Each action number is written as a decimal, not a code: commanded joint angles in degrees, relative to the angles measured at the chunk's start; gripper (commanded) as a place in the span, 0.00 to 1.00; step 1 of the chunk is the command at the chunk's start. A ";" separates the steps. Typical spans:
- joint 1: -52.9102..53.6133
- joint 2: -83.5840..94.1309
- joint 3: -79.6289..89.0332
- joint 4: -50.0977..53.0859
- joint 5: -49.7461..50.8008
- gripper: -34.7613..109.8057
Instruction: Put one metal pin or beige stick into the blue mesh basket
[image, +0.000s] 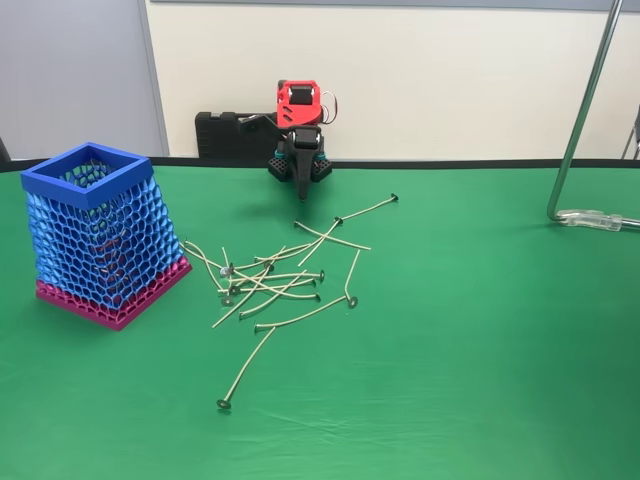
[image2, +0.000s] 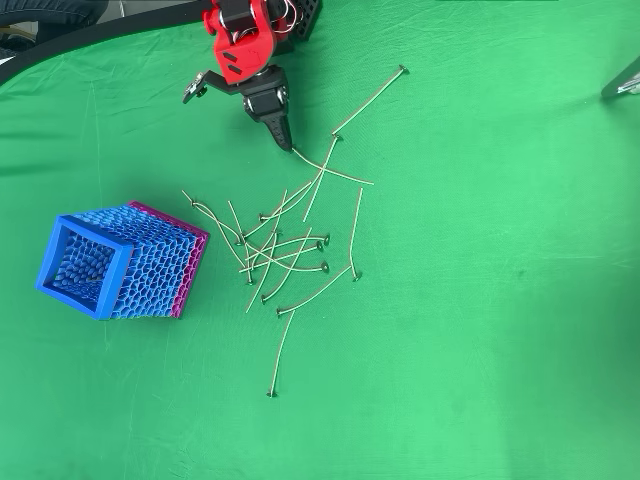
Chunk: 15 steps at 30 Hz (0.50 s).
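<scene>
the step in hand looks like the first pick: getting one metal pin out of the scatter on the green tabletop. the easiest targets are the pins lying apart from the tangle. one is the pin nearest the claw, whose thin end lies right at the claw tip in the overhead view. others are the lone pin up and to the right and the single one at the bottom of the scatter. the tangled heap in the middle is best avoided, since closing there would likely drag several at once. a pin this thin needs the fingers set across its shaft and pressed right down to the cloth before closing.

the claw points down close to the tabletop, just in front of the arm's base. its fingers look pressed together into one narrow tip, holding nothing. whether the tip actually touches the nearest pin's end or only sits beside it cannot be told.

the blue mesh basket stands upright, well to the left of the pins in the fixed view, with its open top clear.
</scene>
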 joint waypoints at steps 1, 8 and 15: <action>0.00 -1.93 -3.52 0.18 -0.79 0.24; 0.35 -6.86 -8.17 0.00 -0.97 0.24; 0.70 -18.19 -18.11 0.18 -2.11 0.24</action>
